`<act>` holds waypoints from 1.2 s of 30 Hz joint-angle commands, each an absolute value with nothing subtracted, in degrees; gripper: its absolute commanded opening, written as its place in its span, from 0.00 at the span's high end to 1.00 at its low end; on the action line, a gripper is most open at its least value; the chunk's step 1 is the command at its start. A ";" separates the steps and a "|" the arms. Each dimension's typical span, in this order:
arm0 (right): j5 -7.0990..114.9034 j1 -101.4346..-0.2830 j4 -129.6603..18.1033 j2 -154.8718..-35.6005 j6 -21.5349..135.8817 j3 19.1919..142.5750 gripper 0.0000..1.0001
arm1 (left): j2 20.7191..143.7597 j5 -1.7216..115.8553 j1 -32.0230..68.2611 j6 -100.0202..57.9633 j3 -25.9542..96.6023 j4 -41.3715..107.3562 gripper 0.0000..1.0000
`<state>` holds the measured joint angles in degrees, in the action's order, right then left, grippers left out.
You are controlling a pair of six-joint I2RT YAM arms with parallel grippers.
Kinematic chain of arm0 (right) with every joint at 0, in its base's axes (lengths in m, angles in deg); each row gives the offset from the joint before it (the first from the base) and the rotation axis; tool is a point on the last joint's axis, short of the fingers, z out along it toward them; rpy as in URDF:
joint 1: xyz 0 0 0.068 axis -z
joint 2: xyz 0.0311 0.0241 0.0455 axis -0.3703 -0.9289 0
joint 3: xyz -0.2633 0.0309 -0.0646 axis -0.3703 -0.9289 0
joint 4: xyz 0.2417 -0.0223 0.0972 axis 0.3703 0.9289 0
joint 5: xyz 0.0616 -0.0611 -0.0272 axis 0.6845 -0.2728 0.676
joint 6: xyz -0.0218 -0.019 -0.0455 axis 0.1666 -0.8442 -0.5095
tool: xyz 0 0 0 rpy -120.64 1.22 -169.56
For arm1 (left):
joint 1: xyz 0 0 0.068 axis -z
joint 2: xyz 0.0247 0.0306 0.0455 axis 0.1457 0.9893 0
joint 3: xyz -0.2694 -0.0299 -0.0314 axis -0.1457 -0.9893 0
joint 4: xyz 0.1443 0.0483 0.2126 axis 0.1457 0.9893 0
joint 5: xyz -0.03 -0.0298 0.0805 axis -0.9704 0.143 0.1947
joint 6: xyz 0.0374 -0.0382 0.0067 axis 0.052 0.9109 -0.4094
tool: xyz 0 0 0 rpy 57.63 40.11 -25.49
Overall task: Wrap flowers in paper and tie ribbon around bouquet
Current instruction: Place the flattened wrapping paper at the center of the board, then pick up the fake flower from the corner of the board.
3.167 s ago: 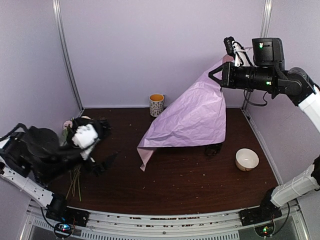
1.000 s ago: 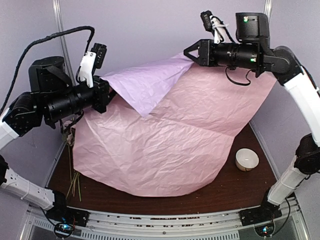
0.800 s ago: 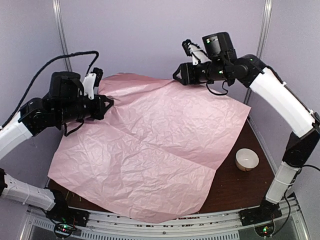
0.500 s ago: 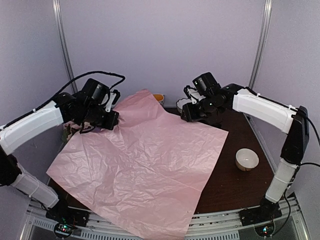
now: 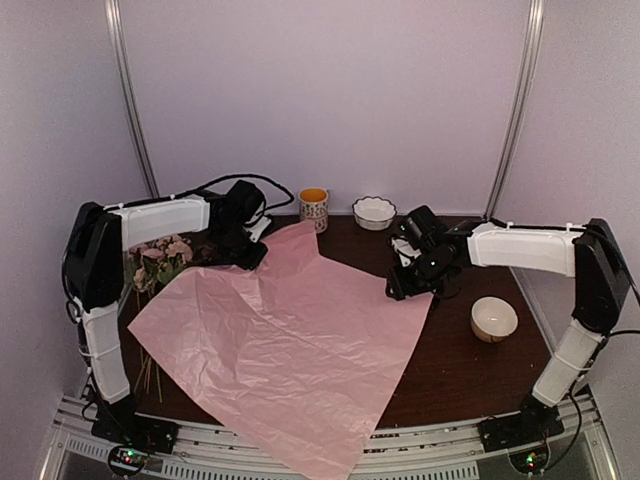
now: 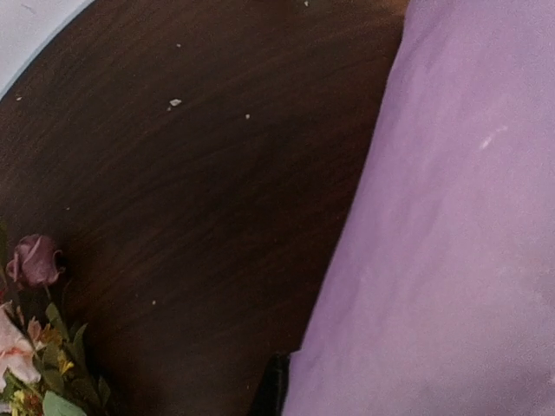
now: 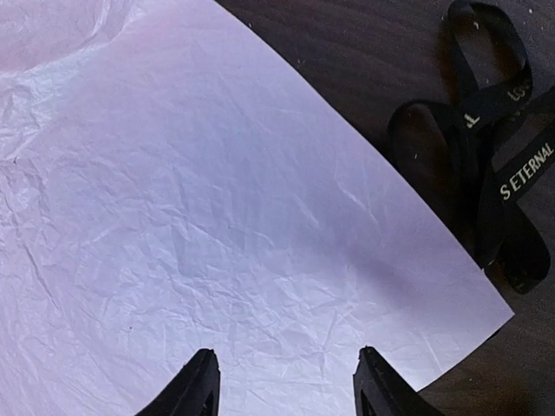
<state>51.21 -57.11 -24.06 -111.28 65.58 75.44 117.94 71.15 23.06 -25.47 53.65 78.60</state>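
Observation:
The lilac-pink paper (image 5: 290, 340) lies spread flat over the dark table, its near corner hanging past the front edge. My left gripper (image 5: 244, 250) is shut on the paper's far left edge; in the left wrist view one black finger (image 6: 274, 390) shows at the paper's (image 6: 451, 225) edge, the other finger hidden under it. My right gripper (image 5: 399, 284) (image 7: 286, 368) hovers open just over the paper's (image 7: 208, 217) right corner, nothing between its fingers. The black ribbon (image 7: 486, 165) with pale lettering lies looped just beyond that corner. The flowers (image 5: 160, 262) (image 6: 35, 347) lie left of the paper.
An orange-rimmed cup (image 5: 313, 208) and a scalloped white bowl (image 5: 374, 211) stand at the back wall. A round white bowl (image 5: 494, 318) sits at the right. Thin stems (image 5: 148, 372) lie at the near left. Small crumbs dot the dark table (image 5: 470, 375).
Both arms came down from high up and laid the paper flat on the table. The right gripper opened and let go of its corner; the left still holds the paper's far left edge.

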 commanded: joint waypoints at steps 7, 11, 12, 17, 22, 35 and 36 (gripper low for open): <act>44.09 -58.42 -29.34 -109.80 70.76 64.38 0.47 | 129.45 67.57 22.52 -32.38 65.22 81.29 1.00; 41.16 -58.45 -29.52 -109.01 71.70 62.44 0.47 | 132.16 67.21 22.23 -32.51 68.18 81.50 1.00; 40.68 -58.42 -29.41 -108.99 71.86 62.20 0.47 | 132.74 67.32 22.07 -32.55 68.70 81.63 1.00; 37.29 -58.47 -29.03 -107.49 73.87 60.23 0.50 | 134.87 71.88 21.10 -32.28 74.14 83.99 0.40; 31.62 -58.56 -26.04 -103.06 74.62 59.48 0.51 | 136.81 79.50 20.21 -33.16 88.68 93.30 0.02; 30.16 -61.54 -11.38 -92.75 74.81 66.72 0.46 | 113.61 82.80 18.48 -25.54 62.72 89.64 0.02; 30.23 -61.77 -11.52 -92.01 75.09 66.74 0.46 | 111.59 83.39 18.37 -24.92 59.42 89.24 0.02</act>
